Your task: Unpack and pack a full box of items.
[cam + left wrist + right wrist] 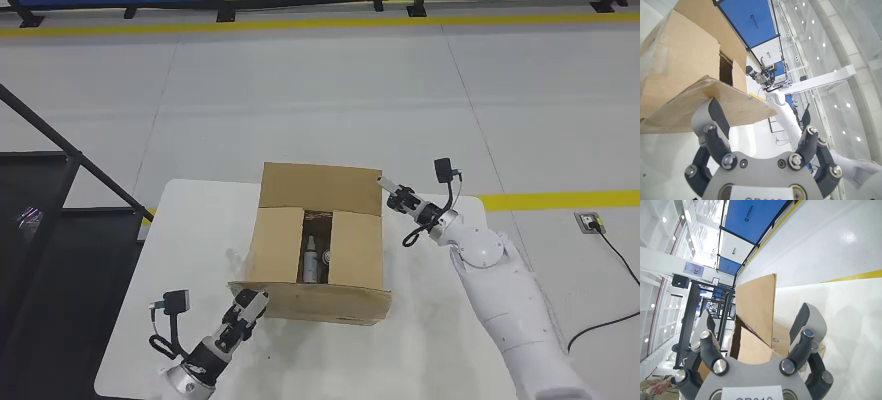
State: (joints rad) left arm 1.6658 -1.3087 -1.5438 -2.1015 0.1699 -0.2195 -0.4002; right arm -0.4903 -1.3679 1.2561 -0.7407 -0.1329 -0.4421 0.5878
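On the white surface (pixel 190 250) the cardboard box (pixel 355 250) sits centred, likely heavy but bendy at its flaps (pixel 275 245), best held by a flap edge; left gripper (pixel 252 305) and right gripper (pixel 388 188) flank it, jaws wide, empty.

- The right arm (pixel 500 290), at the right of the top view, has a smooth white shell with rounded joints.
- A black cable (pixel 412 237) loops at its wrist, with a small black camera block (pixel 443 168) above.
- The left arm (pixel 205 360), lower left, is white and black, with its own dark cable and camera block.
- The left tool (pixel 761 111) has a grey plate, black link bars, silver screws (pixel 728 160), and white fingers (pixel 700 113) with black pads (pixel 718 113).
- The right tool (pixel 755 308) is built alike, with a white label (pixel 752 392) printed in black.
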